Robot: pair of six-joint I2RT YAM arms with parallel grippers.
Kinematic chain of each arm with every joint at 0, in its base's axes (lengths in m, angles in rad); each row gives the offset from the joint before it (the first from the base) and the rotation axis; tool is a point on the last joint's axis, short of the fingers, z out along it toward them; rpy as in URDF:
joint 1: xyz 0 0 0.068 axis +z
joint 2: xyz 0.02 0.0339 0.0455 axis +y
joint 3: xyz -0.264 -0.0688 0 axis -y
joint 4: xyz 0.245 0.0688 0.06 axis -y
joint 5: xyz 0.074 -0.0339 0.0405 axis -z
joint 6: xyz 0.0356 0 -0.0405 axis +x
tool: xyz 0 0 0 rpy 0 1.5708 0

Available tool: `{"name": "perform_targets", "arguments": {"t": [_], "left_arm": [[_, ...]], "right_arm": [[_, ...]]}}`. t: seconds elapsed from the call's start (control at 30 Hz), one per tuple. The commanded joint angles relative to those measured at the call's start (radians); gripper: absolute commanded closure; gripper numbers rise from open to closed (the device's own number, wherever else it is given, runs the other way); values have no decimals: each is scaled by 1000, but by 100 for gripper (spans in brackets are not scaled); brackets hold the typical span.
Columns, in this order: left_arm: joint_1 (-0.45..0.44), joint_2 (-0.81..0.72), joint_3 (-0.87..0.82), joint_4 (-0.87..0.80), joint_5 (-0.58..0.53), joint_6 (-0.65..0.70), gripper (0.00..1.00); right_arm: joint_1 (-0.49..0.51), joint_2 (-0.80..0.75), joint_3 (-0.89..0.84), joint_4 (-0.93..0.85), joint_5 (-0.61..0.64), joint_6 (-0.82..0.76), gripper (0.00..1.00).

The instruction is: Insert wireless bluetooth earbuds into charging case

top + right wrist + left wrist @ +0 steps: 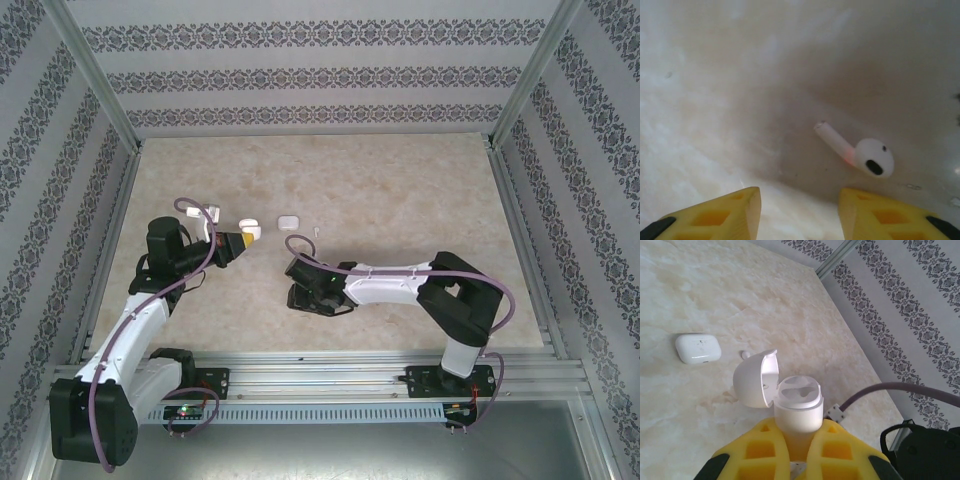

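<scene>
Step in hand: pick up 1 earbud with the right arm. The right gripper hovers low over the table. Its yellow fingers are apart with nothing between them. The earbud lies flat on the table just ahead of the tips, off-centre toward the right-hand finger in the wrist view. Its bulb is nearer and its stem points away up-left. From above, this gripper sits mid-table, toward the near edge.

The left gripper is clamped on the lower body of the open charging case, holding it off the table left of centre. The lid is hinged back and the 2 sockets face up; both look empty.

A closed case lies on the table farther out, with a 2nd earbud just beside it.

To do it well:
- Shift the right gripper sideways until the earbud is centred between the fingers.
- Drop until the tips nearly touch the table.
- Close slowly across the bulb. It is small, smooth and round, so it will likely squirt out under a fast pinch.
- Leave the stem free so it can go first into a socket.
- Hold the left arm steady, with the case mouth up.
</scene>
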Motion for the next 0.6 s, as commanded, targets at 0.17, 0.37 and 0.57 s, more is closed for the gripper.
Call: {"name": "perform_targets", "arguments": {"t": [0.17, 0.37, 0.57], "left_arm": [[-9, -64, -45, 11, 6, 16, 100], [-8, -62, -42, 18, 0, 10, 100], [-8, -65, -43, 10, -4, 7, 100]], "right_arm": [[-25, -4, -27, 26, 65, 70, 52], [-51, -1, 47, -92, 113, -22, 51], [-72, 25, 119, -173, 142, -105, 51]]}}
